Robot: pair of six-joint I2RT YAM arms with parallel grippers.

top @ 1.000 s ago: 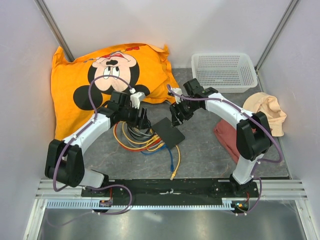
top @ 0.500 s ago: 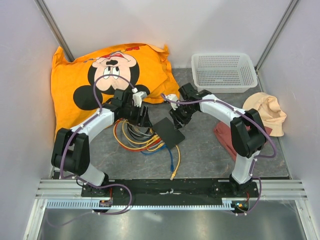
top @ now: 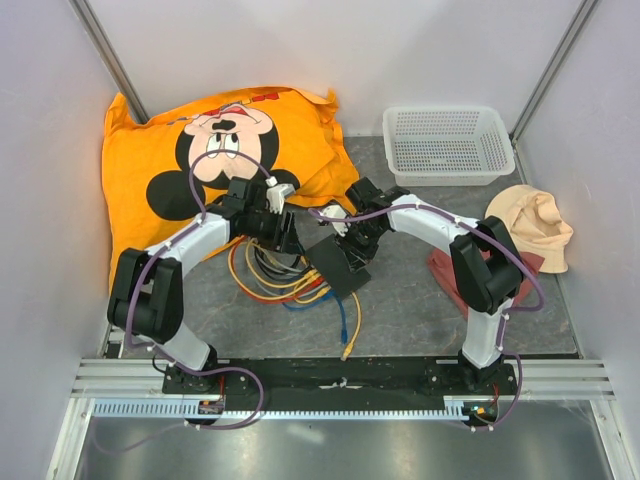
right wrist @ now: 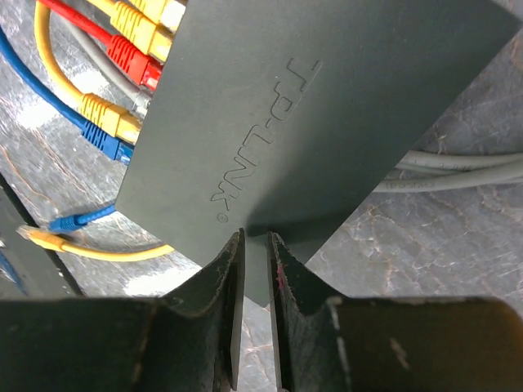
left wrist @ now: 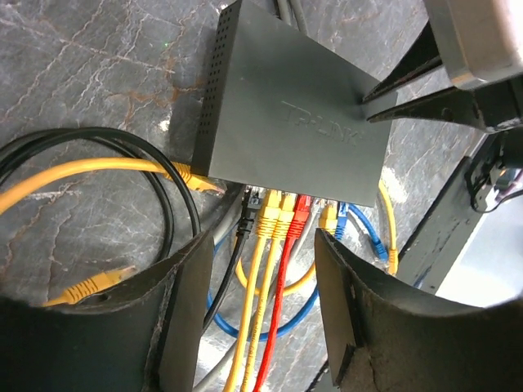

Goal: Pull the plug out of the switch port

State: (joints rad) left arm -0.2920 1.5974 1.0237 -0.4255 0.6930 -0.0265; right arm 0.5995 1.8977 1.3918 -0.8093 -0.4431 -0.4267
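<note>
Far left of worktop (top: 400, 310): orange cushion (top: 150, 200) with cartoon-mouse print, lying flat.

Just right of it: left end effector (left wrist: 261, 245), about half open and holding nothing. Fingers (left wrist: 176, 310) set either side of a row of plugs (left wrist: 282, 216), in order black, yellow, yellow, red, yellow, blue, at the ports along one narrow edge of the switch (left wrist: 286, 122). Below and beside: loose tangle of coloured cables (top: 275, 280).

Centre: switch flat on worktop, matte black, between the two end effectors, socket edge toward the left one.

At the opposite corner of the switch: right end effector (right wrist: 256, 245), nearly closed, fingertips over the top of the housing, not gripping it.

Right of that: red cloth (top: 447, 280), partly under the right arm.

Far right: white mesh basket (top: 447, 140) at the back, peach cap (top: 535, 225) nearer.
</note>
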